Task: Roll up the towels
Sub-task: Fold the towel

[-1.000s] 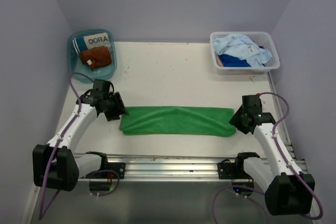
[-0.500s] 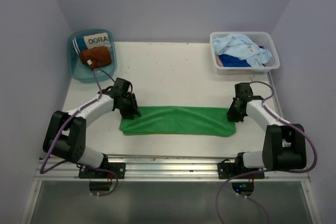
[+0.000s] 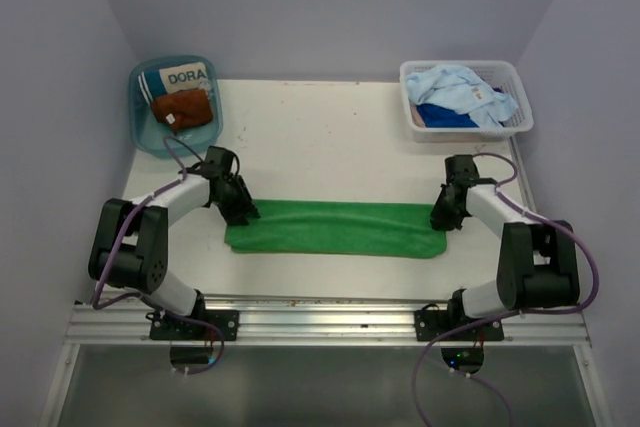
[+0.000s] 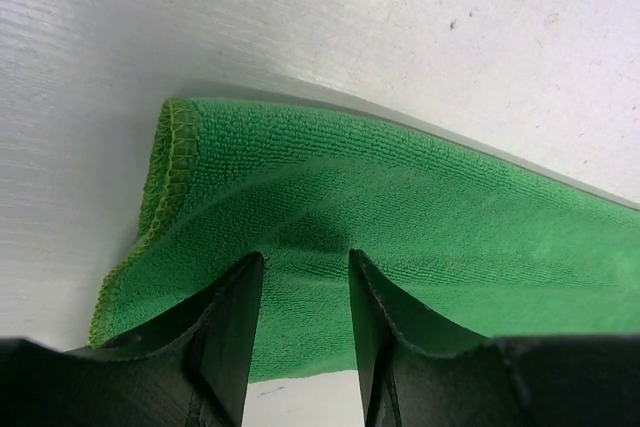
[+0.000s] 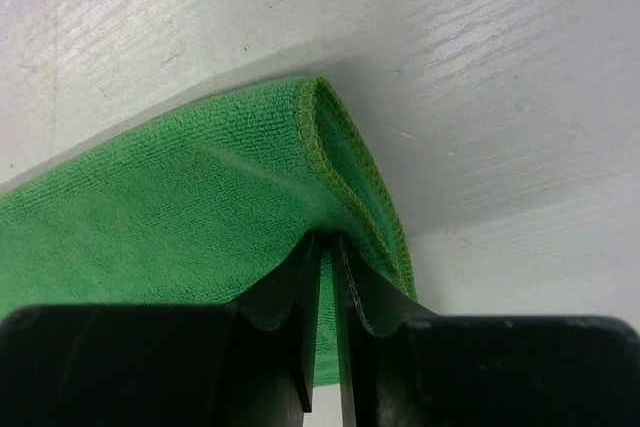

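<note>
I work in a robot lab cell, not a home or a shop: my white table (image 3: 330,137) is boxed in on three sides by bare lavender walls (image 3: 330,7). My two arms (image 3: 170,202) are bolted to an aluminium rail (image 3: 320,315) at its near edge, with purple cables (image 3: 418,372) looping loose below.

The only word that can be read is "DORA", in dark capitals on the white upper panel of a folded white-and-teal cloth item (image 3: 185,78). That item lies at the back of the translucent blue plastic tub (image 3: 137,107). Inside the same tub, just in front of the lettering, a rust-brown cloth towel (image 3: 188,105) carries a small white tag (image 3: 172,121) at its front left corner. Any print on the tag is too small to make out.
</note>
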`<move>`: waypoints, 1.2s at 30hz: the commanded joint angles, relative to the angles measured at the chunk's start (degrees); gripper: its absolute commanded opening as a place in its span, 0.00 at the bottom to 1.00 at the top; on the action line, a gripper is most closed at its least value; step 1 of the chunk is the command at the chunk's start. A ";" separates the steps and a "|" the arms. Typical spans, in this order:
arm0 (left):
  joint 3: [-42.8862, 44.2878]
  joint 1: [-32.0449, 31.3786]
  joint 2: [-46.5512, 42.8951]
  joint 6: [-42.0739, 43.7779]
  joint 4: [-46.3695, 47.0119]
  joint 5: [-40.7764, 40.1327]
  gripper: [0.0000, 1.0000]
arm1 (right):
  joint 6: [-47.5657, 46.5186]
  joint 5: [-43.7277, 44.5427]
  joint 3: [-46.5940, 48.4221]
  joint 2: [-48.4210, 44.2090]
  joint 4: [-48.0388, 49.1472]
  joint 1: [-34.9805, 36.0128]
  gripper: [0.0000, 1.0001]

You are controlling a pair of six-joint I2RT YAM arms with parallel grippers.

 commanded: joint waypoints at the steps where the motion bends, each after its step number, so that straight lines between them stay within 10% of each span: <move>1: 0.04 3.79 2.68 2.20 1.45 -6.54 0.45 | 0.63 -2.69 -2.38 0.67 3.54 -0.26 0.15; 8: 2.85 6.70 0.49 5.98 -0.23 -6.80 0.45 | -3.59 -8.31 0.00 -5.66 1.43 -0.18 0.19; 13: 4.96 6.70 -0.74 7.82 -1.63 -4.52 0.46 | -4.38 -4.89 0.53 -11.53 -1.21 -0.18 0.53; 24: 8.21 6.70 -3.47 9.32 -4.71 -4.07 0.47 | -4.64 -10.77 -2.02 -4.61 1.52 1.23 0.53; 36: 3.83 6.70 -1.36 9.59 -1.21 -0.58 0.47 | 0.19 -3.58 -4.40 -3.43 4.42 1.23 0.00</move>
